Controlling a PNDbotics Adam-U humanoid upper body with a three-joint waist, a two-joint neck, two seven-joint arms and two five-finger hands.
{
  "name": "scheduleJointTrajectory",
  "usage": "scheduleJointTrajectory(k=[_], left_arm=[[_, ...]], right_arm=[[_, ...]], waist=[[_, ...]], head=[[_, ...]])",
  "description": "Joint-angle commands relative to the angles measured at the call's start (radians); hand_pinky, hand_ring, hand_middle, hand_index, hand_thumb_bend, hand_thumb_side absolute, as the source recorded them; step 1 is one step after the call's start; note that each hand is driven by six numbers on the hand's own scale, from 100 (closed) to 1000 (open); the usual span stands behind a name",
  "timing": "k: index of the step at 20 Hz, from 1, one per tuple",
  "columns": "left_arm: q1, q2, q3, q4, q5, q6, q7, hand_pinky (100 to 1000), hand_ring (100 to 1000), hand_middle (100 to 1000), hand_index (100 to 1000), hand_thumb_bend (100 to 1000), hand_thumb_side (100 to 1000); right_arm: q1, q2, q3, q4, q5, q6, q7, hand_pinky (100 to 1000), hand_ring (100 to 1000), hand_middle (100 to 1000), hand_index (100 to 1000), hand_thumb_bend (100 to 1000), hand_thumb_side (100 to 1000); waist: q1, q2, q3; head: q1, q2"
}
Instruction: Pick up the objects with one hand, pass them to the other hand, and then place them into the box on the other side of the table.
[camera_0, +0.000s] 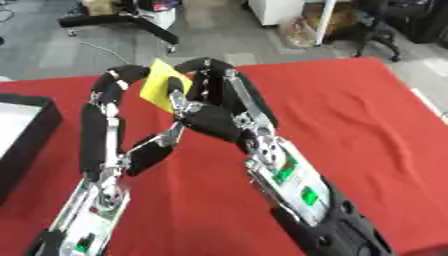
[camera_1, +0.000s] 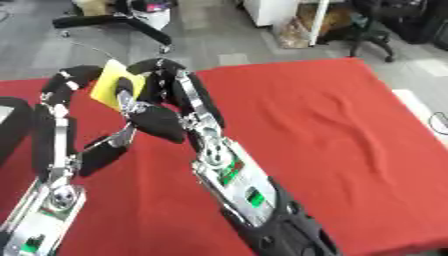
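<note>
2 black-and-silver robot hands were seen meeting above a red table, with a flat yellow object held between them, raised off the cloth. The right hand was curled against the object's lower right edge; the left hand was arched over its upper left side, fingers bent around it. Which hand carried the weight could not be told — the fingers overlapped there. A dark box was partly shown at the table's left edge, well apart from the hands.

The hand-over was judged to be under way. The object could be dropped onto the cloth if 1 hand were released before the other had closed on it. It could also be twisted between the crossing fingers.
</note>
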Motion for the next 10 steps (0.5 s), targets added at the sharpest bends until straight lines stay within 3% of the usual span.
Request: scheduleJointTrajectory(k=[1, 3, 7, 10], left_arm=[[-0.022, 0.000, -0.001, -0.022, -0.003, -0.008, 0.029, 684, 648, 610, 695, 213, 471], [-0.019, 0.004, 0.000, -0.027, -0.015, -0.013, 0.045, 685, 638, 601, 684, 194, 476], [0.001, 0.018, 0.013, -0.030, -0.052, -0.016, 0.060, 688, 630, 594, 676, 194, 487], [0.035, 0.040, 0.027, -0.025, -0.069, -0.005, 0.067, 687, 626, 589, 672, 205, 489]], right_arm=[[-0.010, 0.000, 0.000, -0.031, -0.017, 0.000, 0.015, 528, 504, 367, 459, 162, 205], [-0.011, -0.002, 0.002, -0.033, -0.015, -0.005, 0.044, 547, 534, 413, 524, 268, 358], [-0.014, -0.011, -0.002, -0.042, 0.027, -0.053, 0.207, 608, 652, 633, 806, 399, 635], [-0.015, -0.021, -0.037, -0.051, 0.063, -0.099, 0.310, 626, 685, 708, 860, 390, 688]], waist=[[-0.011, -0.012, -0.001], [-0.010, -0.012, -0.002], [-0.008, -0.014, -0.002], [-0.004, -0.017, -0.001]], head=[[0.004, -0.010], [0.008, -0.008], [0.030, -0.007], [0.078, 0.004]])
